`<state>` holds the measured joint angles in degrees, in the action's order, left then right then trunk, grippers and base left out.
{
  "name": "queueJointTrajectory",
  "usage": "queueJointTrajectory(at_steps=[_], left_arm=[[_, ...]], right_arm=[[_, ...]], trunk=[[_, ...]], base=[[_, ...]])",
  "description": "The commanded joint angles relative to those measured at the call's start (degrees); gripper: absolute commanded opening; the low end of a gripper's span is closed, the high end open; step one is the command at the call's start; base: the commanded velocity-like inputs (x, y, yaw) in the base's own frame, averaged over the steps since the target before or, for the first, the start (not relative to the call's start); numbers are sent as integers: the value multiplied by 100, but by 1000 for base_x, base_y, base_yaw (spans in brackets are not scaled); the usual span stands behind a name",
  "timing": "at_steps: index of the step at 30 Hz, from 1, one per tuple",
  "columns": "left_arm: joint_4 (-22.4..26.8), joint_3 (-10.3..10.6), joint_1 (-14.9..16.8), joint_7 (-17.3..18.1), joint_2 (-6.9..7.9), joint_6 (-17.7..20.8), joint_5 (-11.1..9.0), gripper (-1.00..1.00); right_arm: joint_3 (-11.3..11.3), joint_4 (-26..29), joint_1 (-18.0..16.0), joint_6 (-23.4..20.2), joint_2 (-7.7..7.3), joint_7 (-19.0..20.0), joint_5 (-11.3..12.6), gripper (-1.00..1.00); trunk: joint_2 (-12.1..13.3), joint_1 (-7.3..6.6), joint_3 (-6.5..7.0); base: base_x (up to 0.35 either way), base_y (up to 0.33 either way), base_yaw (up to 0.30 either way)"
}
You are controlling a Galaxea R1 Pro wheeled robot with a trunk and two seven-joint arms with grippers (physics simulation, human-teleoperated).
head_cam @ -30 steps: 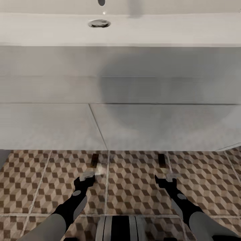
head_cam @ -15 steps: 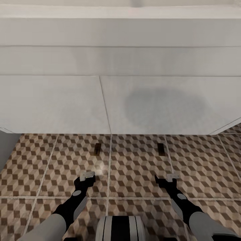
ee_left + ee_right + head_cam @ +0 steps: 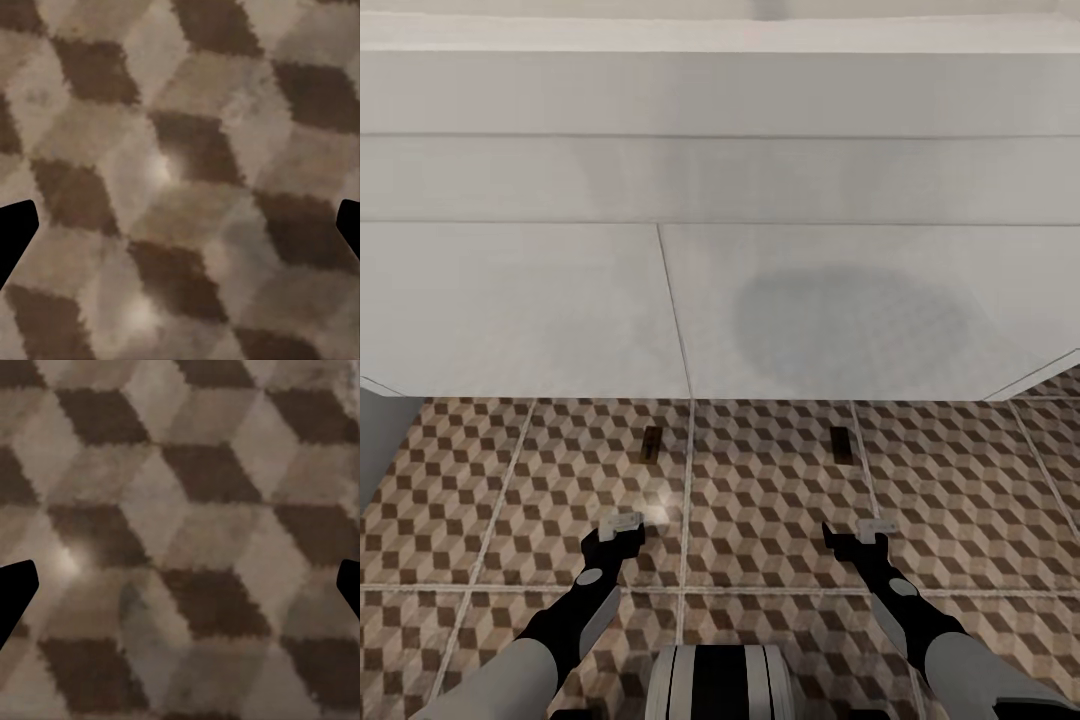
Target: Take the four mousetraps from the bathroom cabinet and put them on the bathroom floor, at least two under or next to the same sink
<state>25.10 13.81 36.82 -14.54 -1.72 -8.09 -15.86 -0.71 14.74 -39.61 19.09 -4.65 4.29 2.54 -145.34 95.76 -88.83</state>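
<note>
two traps [image 3: 652, 442] [image 3: 841, 445] are lying flat on the floor [image 3: 760, 500] just in front of the vanity [image 3: 660, 300], both grippers [image 3: 622, 524] [image 3: 876, 527] hovering wide and empty, and these light, stiff boards are probably wanting a pinch across the long edges.
</note>
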Motion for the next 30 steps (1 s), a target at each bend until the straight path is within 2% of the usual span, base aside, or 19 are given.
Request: queueJointTrajectory(at_steps=[1, 30], left_arm=[[-4, 48, 3, -41, 5, -23, -56, 100], [-5, 43, 3, -42, 15, -8, -49, 100]], right_arm=[[-8, -6, -3, 18, -1, 37, 27, 100], [0, -6, -3, 28, -1, 42, 10, 100]], trunk=[[-1, -1, -3], [-1, -1, -3]], base=[[-1, 0, 0], [0, 0, 0]])
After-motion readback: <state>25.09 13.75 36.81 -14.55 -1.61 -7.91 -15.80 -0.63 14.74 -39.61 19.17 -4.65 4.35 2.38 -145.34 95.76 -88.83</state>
